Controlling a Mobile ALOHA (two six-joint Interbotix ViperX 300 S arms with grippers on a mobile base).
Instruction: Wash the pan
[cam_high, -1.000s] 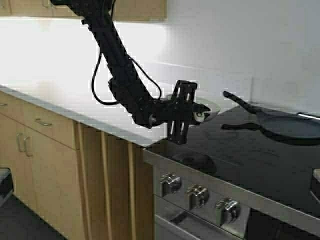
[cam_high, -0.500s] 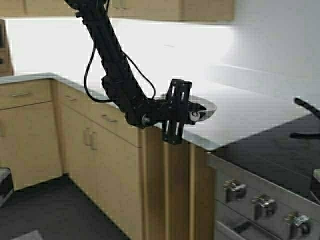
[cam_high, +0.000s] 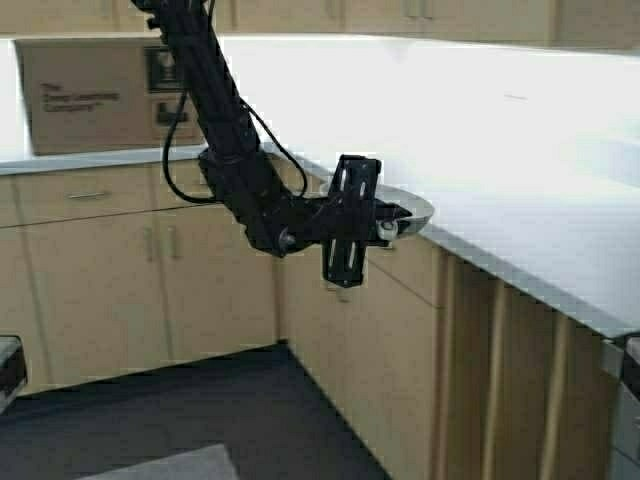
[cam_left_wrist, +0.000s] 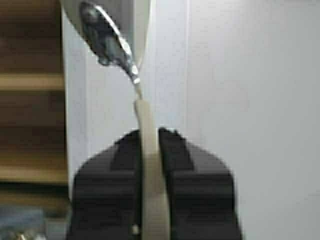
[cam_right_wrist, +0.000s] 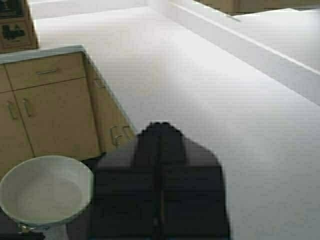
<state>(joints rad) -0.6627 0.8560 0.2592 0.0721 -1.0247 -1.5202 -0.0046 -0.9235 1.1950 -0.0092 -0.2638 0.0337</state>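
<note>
The pan (cam_high: 410, 212) is small, round and cream-white. It hangs level in the air over the floor in front of the white countertop (cam_high: 520, 190). My left gripper (cam_high: 385, 228) is shut on the pan's short white handle (cam_left_wrist: 150, 165); in the left wrist view the black fingers (cam_left_wrist: 177, 160) press the handle from both sides, and the pan's body (cam_left_wrist: 135, 20) shows beyond them. My right gripper (cam_right_wrist: 160, 131) is shut and empty over the countertop, with the pan's bowl (cam_right_wrist: 45, 190) beside it in the right wrist view.
Light wooden cabinets (cam_high: 100, 270) run under the countertop and turn a corner. A cardboard box (cam_high: 90, 90) stands on the far left counter. Dark floor (cam_high: 200, 400) lies in front, with a grey mat (cam_high: 170, 465) at the near edge.
The robot has turned to its left: the stove and the black frying pan have slid out of view to the right, and the cabinet corner and box have come in. The left gripper holds the pan as before.
</note>
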